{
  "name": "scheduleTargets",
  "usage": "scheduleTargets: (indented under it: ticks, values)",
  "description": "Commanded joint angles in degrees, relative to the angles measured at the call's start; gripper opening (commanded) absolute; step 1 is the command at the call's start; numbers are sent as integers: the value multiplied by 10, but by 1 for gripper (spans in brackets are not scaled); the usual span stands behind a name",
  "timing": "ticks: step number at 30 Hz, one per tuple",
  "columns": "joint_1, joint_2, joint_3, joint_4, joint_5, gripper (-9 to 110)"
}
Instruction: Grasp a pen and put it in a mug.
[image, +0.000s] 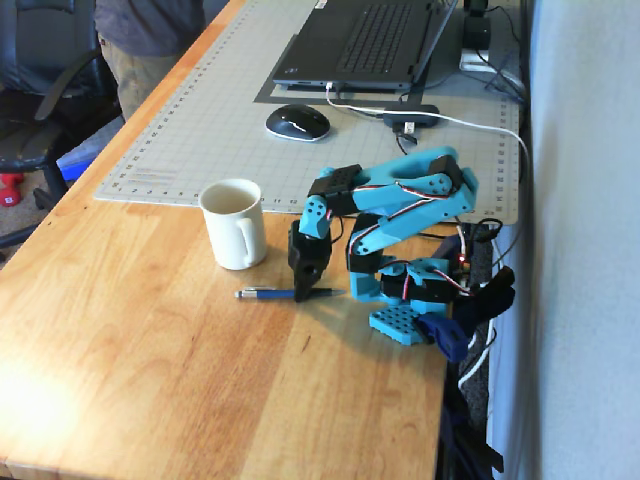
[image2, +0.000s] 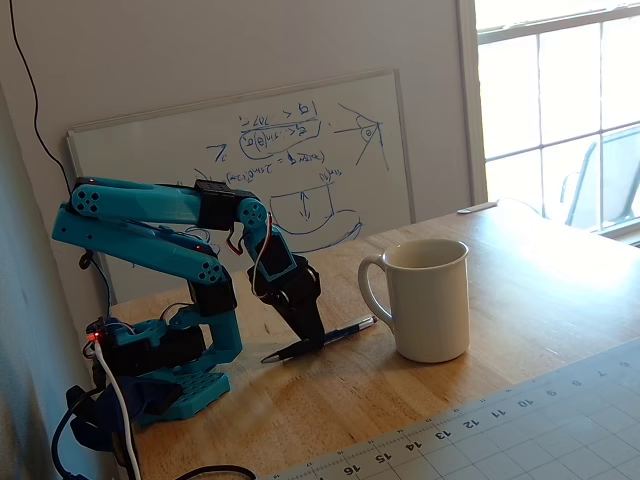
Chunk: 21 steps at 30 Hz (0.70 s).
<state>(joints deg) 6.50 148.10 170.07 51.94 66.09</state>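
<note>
The dark blue pen (image: 265, 293) lies flat on the wooden table (image: 150, 380), just in front of the cream-white mug (image: 235, 225). In the other fixed view the pen (image2: 345, 331) lies left of the mug (image2: 428, 300). The mug stands upright and looks empty. My gripper (image: 303, 292) points straight down onto the pen's middle. Its black jaws come together around the pen, which rests on the table. The gripper also shows in the other fixed view (image2: 312, 343), its tips at the pen.
A grey cutting mat (image: 220, 120) carries a black mouse (image: 297, 122) and a laptop (image: 365, 40) behind the mug. The arm's blue base (image: 400, 320) sits at the table's right edge with cables. A whiteboard (image2: 250, 160) leans behind the arm.
</note>
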Motion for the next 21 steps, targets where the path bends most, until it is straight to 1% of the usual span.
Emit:
scheduleTargets:
  ticks: [1,6,9,16,21]
  values:
    - [-50,20,-49,2,5,2]
    - [-163,25,-58,-4,8,2]
    - [-207,55,-72,-4,9,2]
    - [-288,134,-164,-7,9,2]
    - [-310,140,-253,-83,9,2]
